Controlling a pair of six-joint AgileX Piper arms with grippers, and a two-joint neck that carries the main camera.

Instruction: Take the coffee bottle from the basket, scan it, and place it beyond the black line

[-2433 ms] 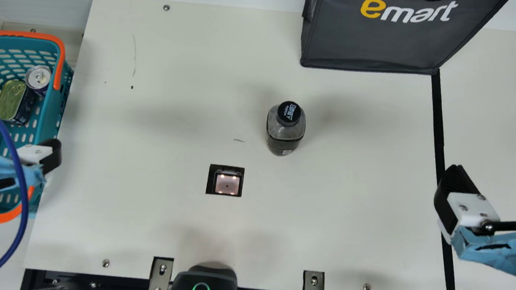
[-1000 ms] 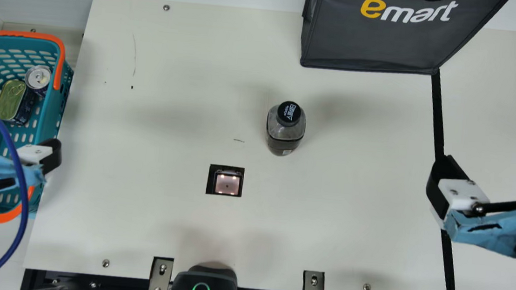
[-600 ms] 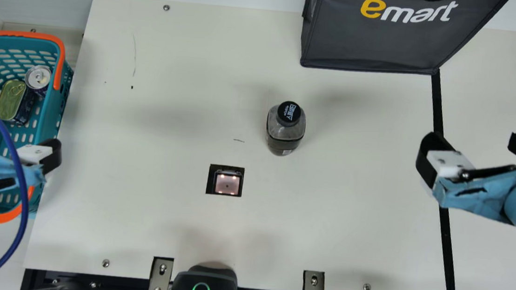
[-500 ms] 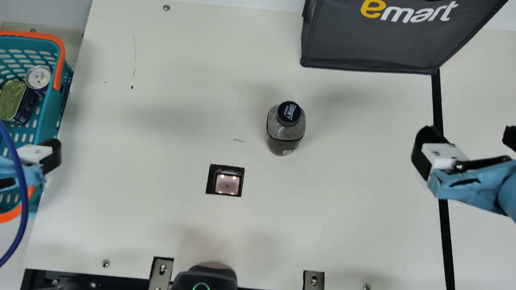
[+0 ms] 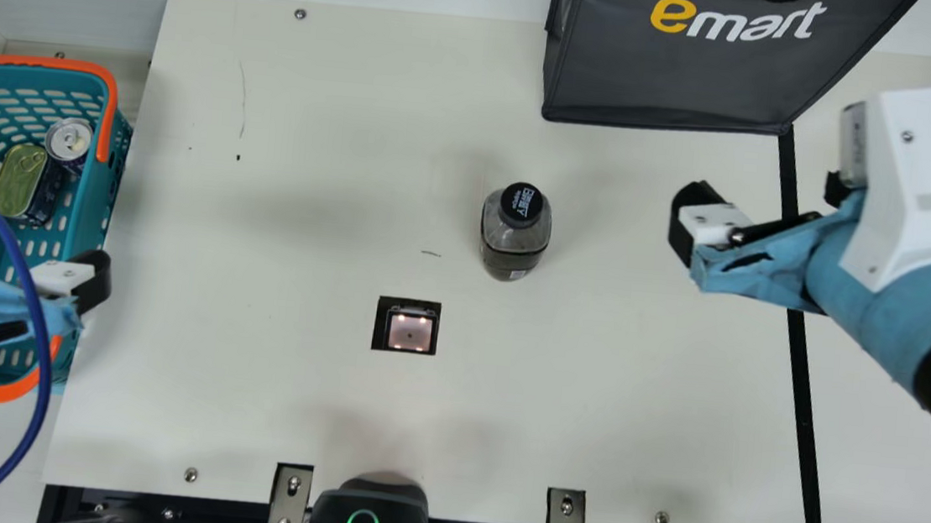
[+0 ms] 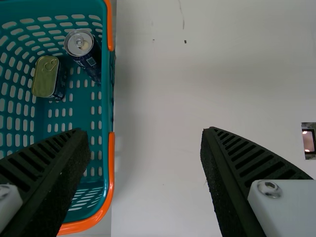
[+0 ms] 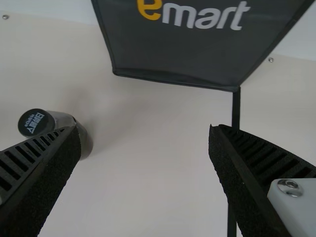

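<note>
Main view: one coffee bottle (image 5: pixel 514 236) stands upright, capped, just above and right of centre on the worktop (image 5: pixel 251 403), with one scanner window (image 5: pixel 410 332) below it to the left. One black line (image 5: pixel 804 392) descends at right, and the coffee bottle is on its left side. The dark bottle appears stiff-walled and is probably moderately heavy if full; its smooth sides may slip under a light grip. The best hold is judged to be around the body, below the shoulder, rather than on the cap. One grey shopping bag (image 5: pixel 726 74) occupies the upper right; one teal basket (image 5: pixel 87 203), far left, contains one drink can (image 5: pixel 69 141) and one flat tin (image 5: pixel 17 180). Left wrist view: the left pincer (image 6: pixel 146 132) is spread wide, holding nothing. Right wrist view: the right pincer (image 7: pixel 145 131) is likewise wide and unloaded, with the coffee bottle partly behind one finger.
</note>
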